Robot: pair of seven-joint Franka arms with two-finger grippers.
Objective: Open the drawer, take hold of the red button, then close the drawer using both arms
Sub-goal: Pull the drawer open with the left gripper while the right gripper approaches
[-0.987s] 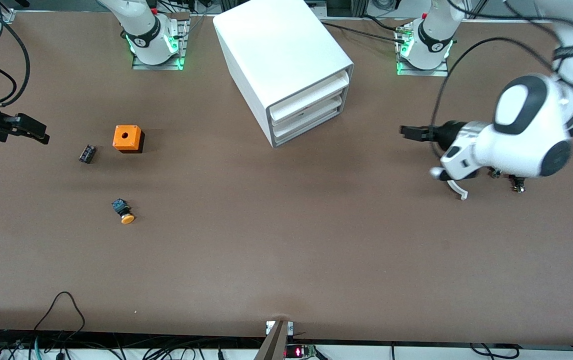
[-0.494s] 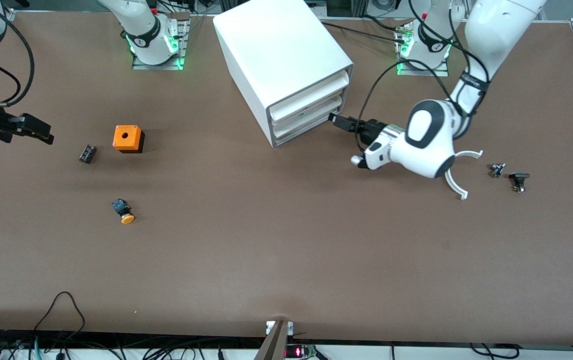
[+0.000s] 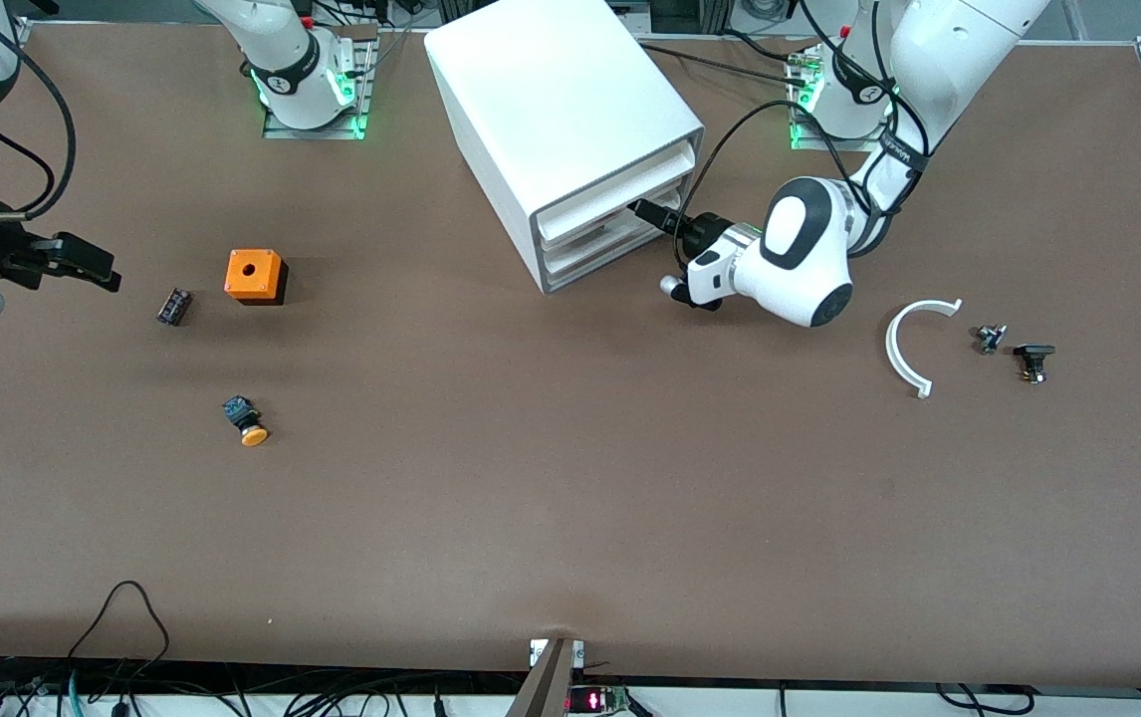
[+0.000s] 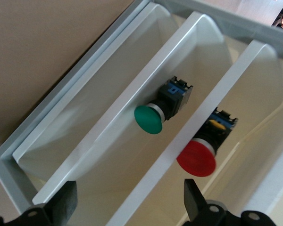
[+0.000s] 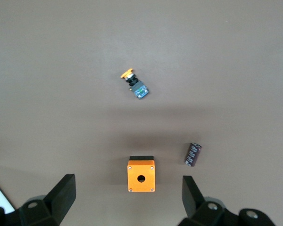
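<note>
Progress: nothing completed; all three drawers sit nearly shut in the cabinet (image 3: 570, 119), and opening, grabbing and closing are all left.
Drawer: the top drawer is just in front of the left gripper (image 3: 652, 214), apparently not yet touched.
Button: the red button (image 4: 196, 157) lies in a tray, beside a green button (image 4: 148, 119) in the neighbouring tray.
Left gripper: jaws spread wide, empty.
Right gripper: the right gripper (image 3: 83, 262) waits, jaws apart and empty, over the worktop (image 3: 570, 478) near the orange cube (image 3: 254, 275).
</note>
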